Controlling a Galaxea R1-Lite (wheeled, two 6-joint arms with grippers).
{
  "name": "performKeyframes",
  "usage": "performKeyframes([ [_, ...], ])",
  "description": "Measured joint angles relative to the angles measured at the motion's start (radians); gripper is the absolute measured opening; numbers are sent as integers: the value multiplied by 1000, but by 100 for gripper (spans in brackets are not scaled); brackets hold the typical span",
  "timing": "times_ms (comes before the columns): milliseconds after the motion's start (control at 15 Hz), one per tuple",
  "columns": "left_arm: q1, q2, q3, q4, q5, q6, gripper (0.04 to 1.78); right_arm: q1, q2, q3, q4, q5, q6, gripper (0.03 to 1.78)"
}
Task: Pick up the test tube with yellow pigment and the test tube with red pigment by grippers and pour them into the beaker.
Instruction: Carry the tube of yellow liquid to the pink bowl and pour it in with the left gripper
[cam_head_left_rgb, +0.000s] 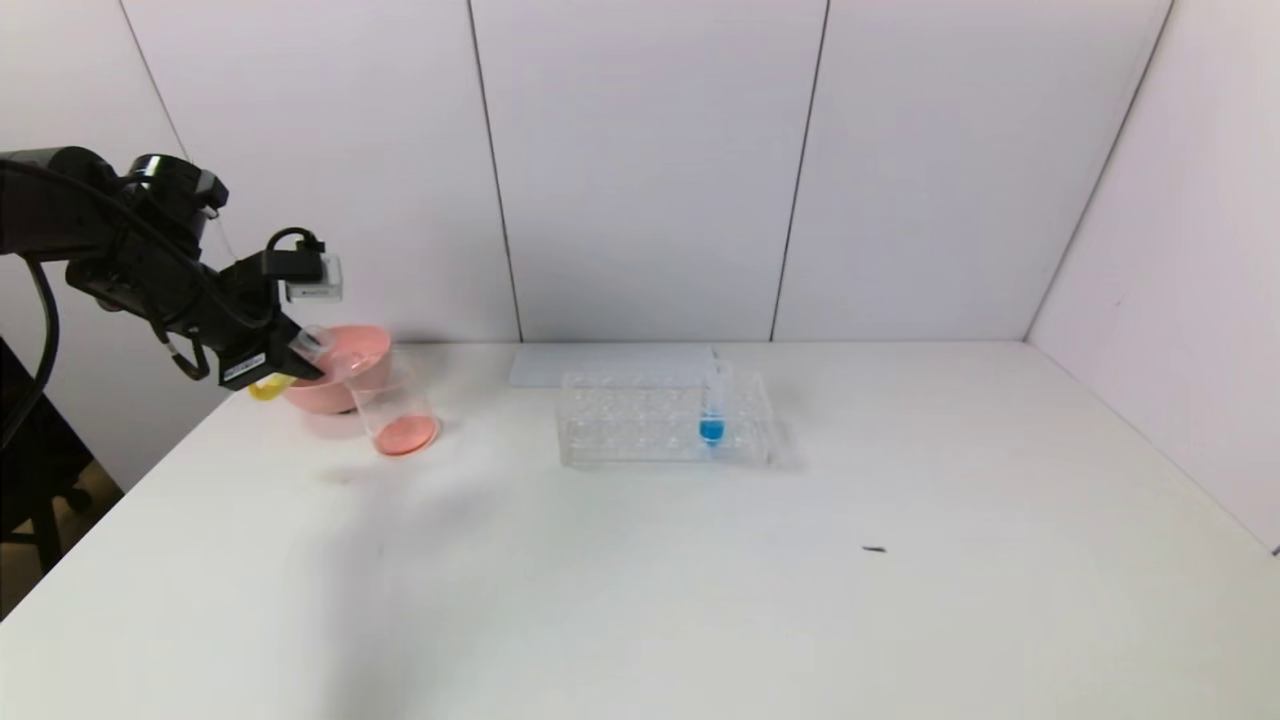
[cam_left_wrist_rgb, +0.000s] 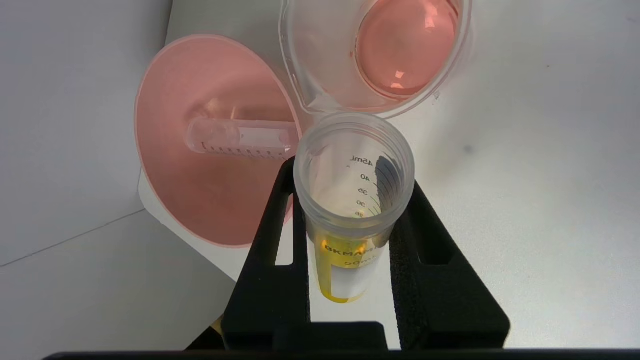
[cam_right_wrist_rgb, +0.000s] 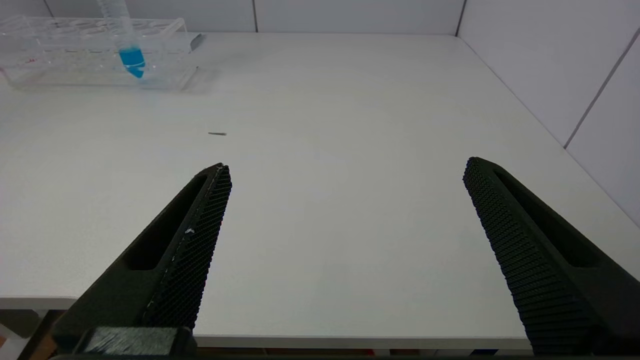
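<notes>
One left claw clamped on yellow tube – tilted, mouth beside beaker

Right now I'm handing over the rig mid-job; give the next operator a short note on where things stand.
Left gripper: shut on the yellow tube, raised beside the beaker, mouth close to its rim; yellow liquid is still in the tube.
Right gripper: open, empty, raised at the table's near edge.
Beaker: holds reddish liquid, next to the pink bowl.
Empty tube: lying in the bowl.
Blue tube: in the rack, not needed.
Done: red apparently poured.
Left: pour yellow into the beaker, then set the tube down.
</notes>
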Motion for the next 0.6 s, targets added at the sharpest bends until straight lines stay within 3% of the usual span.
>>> performKeyframes([
  [600,-25,6,0,-37,104,50,47,0,0,0,0,0,0,170],
])
